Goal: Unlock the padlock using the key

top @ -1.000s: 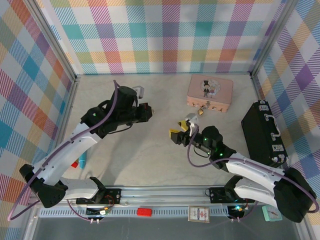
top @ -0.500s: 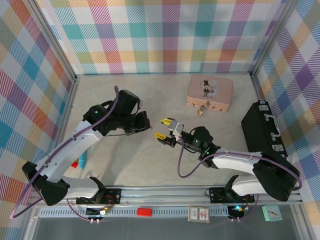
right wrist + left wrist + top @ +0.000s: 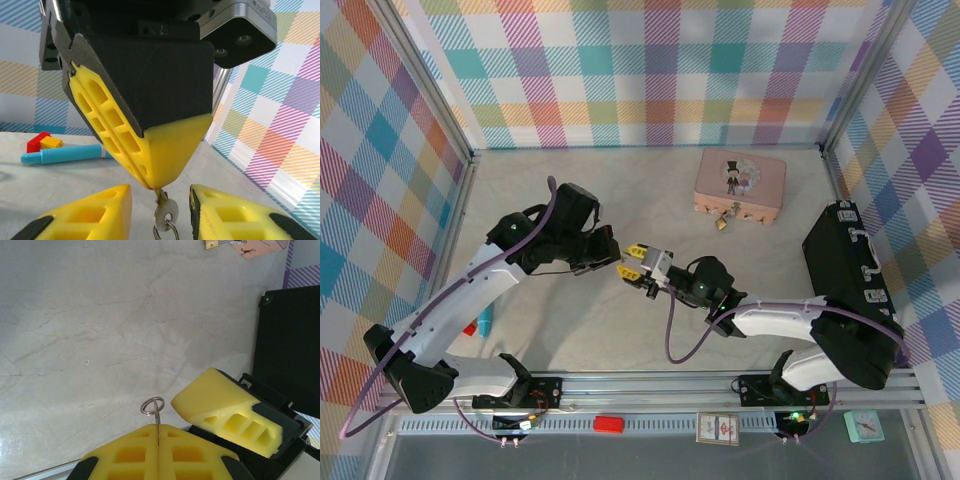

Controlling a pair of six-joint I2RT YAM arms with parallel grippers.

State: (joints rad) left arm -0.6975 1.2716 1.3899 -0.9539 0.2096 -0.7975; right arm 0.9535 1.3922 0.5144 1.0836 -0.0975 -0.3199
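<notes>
Clamping the key by one end between closed pads, the left gripper presents it to the right gripper, spread wide around it, which should close squarely before any release, while the padlock waits at the pink tin, well apart.

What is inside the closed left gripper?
The key, pinched between the left gripper's yellow pads; its ringed end sticks out. The rest of it is covered by the pads.
</notes>
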